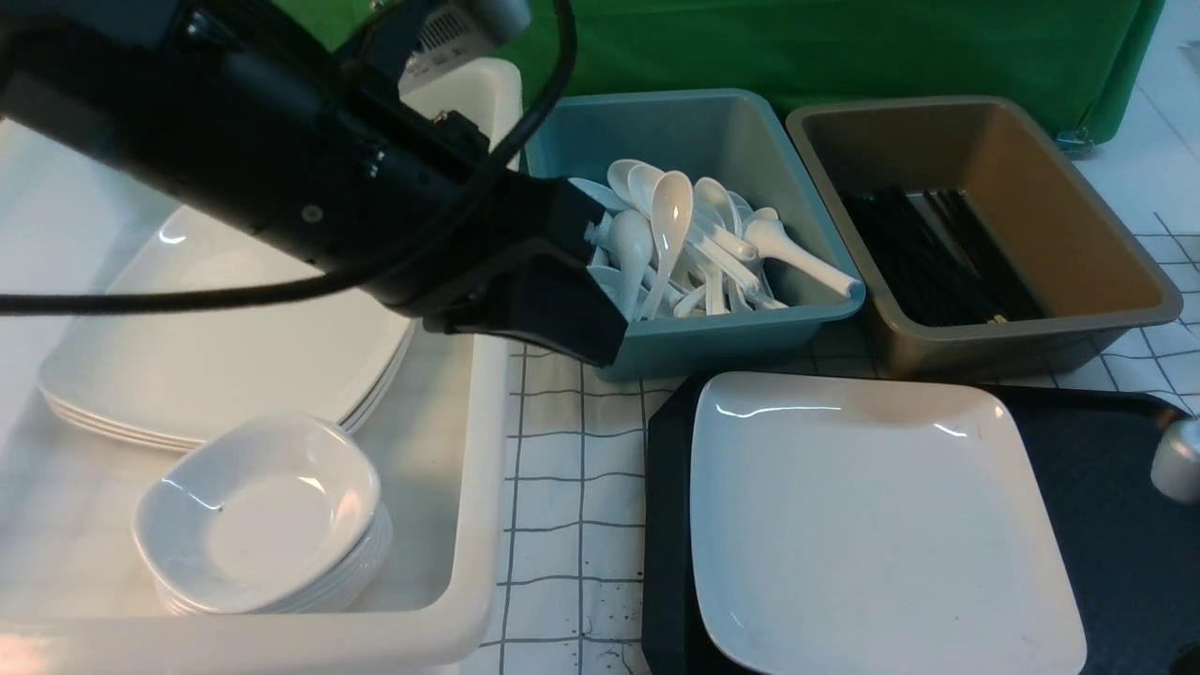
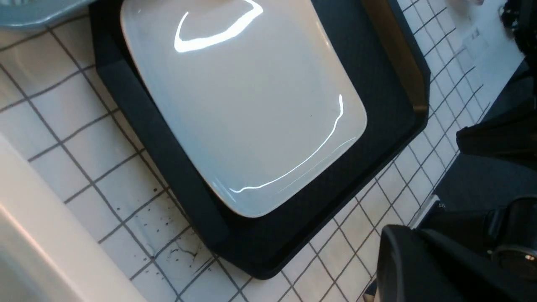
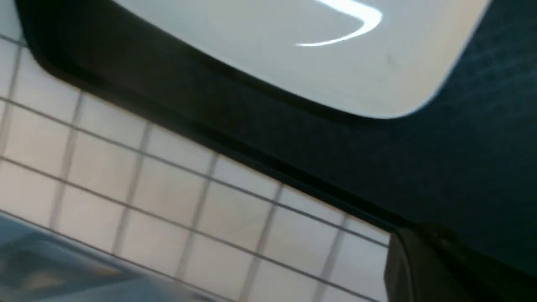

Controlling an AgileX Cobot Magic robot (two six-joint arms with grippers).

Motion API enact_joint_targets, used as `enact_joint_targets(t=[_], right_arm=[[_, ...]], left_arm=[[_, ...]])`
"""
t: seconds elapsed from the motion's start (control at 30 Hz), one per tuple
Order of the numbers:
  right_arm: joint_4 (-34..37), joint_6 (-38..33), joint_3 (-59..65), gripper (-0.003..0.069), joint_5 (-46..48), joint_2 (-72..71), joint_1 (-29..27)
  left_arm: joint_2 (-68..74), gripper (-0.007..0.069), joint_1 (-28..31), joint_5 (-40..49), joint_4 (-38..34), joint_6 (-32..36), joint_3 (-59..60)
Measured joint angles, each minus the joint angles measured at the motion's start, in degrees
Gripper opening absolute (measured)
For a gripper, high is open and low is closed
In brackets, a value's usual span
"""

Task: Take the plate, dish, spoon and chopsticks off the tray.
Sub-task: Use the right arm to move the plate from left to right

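The plate (image 1: 881, 525) lies flat on the tray (image 1: 1106, 534) at the near right of the scene. It covers the tray's left part, and bare black surface shows to its right.

The left gripper (image 1: 589, 336) is clenched, with nothing seen in it. It hangs above the near left corner of the teal tub (image 1: 722, 131), just beyond the tray's far left corner and clear of the plate. Its arm reaches in from the far left, over the white tub (image 1: 469, 525). A dark edge of the right gripper (image 3: 436, 268) shows in its own wrist view, and the gripper also shows at the right edge of the left wrist view. It is closed and empty, above the tray's rim close to a rounded corner of the plate.

The teal tub holds a heap of white spoons (image 1: 675, 244). To its right stands a grey-brown tub (image 1: 994, 141) with a bundle of black chopsticks (image 1: 937, 262) lying along its floor. The white tub fills the left side; inside it a stack of large plates (image 1: 216, 347) sits toward the far end and a stack of small dishes (image 1: 262, 516) toward the near end. A white checked cloth (image 1: 562, 450) covers the table between the white tub and the tray, and a green cloth (image 1: 844, 47) hangs at the back.
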Motion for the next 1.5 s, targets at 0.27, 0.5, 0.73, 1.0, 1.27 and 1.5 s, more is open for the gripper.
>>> enact_joint_targets(t=[0.27, 0.5, 0.73, 1.0, 1.27, 1.5], right_arm=[[26.46, -16.76, 0.00, 0.0030, -2.94, 15.75, -17.89], [25.84, -16.88, 0.00, 0.0206, -10.37, 26.16, -20.26], [23.23, -16.88, 0.00, 0.0340, -18.49, 29.65, -20.26], [24.16, -16.93, 0.00, 0.0328, -21.80, 34.51, -20.15], [25.97, -17.65, -0.12, 0.0127, -21.76, 37.11, -17.96], [19.25, -14.16, -1.44, 0.0130, -18.21, 34.26, -19.51]], left_arm=[[0.00, 0.0021, 0.00, 0.12, 2.78, -0.92, 0.00], [0.00, 0.0021, 0.00, -0.87, 3.97, -0.98, 0.00], [0.00, 0.0021, 0.00, -3.72, 3.97, -1.02, 0.00], [0.00, 0.0021, 0.00, -7.16, 4.30, -1.02, 0.00], [0.00, 0.0021, 0.00, -11.02, 4.30, -1.04, 0.00], [0.00, 0.0021, 0.00, -11.71, 2.96, -1.04, 1.59]])
